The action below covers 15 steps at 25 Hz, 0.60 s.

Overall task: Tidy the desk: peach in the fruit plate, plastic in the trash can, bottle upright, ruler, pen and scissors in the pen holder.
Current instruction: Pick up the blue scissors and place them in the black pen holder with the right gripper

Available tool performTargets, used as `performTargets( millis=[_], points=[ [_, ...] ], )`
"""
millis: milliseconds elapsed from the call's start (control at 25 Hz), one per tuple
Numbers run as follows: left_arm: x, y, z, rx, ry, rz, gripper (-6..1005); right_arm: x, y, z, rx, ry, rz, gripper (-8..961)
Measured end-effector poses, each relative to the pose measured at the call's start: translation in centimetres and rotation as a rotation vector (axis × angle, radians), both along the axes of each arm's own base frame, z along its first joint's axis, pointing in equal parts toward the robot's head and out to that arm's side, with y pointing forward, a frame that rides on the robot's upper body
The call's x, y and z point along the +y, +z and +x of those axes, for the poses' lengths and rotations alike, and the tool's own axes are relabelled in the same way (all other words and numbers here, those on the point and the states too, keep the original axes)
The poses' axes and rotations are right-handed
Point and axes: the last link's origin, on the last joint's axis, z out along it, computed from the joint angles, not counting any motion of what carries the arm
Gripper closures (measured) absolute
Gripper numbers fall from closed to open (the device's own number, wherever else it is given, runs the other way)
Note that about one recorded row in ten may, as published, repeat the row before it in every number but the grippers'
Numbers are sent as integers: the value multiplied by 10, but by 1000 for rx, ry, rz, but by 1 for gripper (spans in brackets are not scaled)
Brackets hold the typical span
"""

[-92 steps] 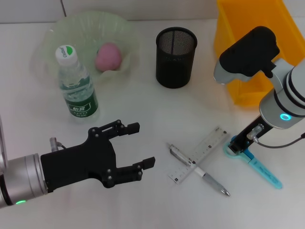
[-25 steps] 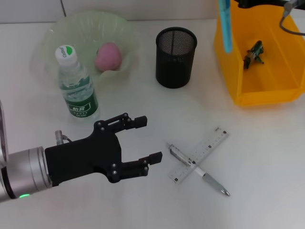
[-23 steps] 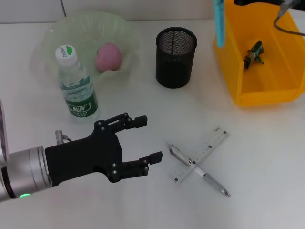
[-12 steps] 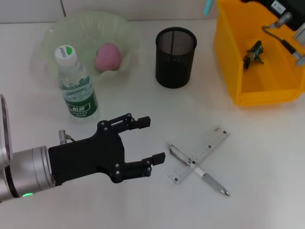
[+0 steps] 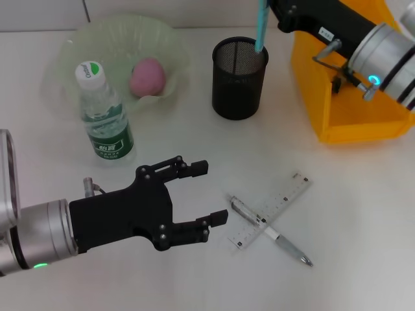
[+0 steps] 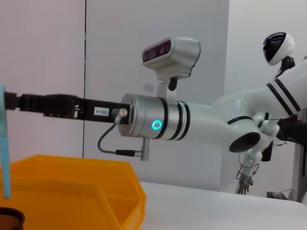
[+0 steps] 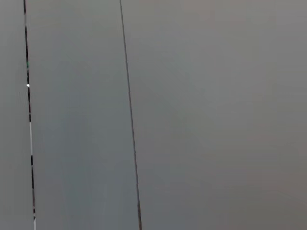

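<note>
From the head view I cannot see the right claw's fingertips; they are cut off by the top edge, as is the upper end of the light-blue plastic scissors (image 5: 260,26). The dark green plastic scrap (image 5: 336,83) in the yellow plastic bin (image 5: 337,126) is mostly hidden behind the right arm. My right wrist view shows only grey wall.

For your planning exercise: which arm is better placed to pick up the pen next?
Left, probably. The left gripper hovers open beside the pen, while the right arm holds the scissors over the pen holder.
</note>
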Motion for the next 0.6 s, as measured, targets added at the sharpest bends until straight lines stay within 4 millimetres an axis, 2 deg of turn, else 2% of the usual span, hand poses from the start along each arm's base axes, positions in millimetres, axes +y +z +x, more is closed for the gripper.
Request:
performTargets(
  millis=[360, 600],
  points=[
    [-1, 0, 0, -2, -5, 0, 199, 1, -20, -2, -90, -10, -65, 855],
    [0, 0, 1, -4, -6, 1, 199, -1, -22, 0, -89, -11, -74, 778]
  ],
)
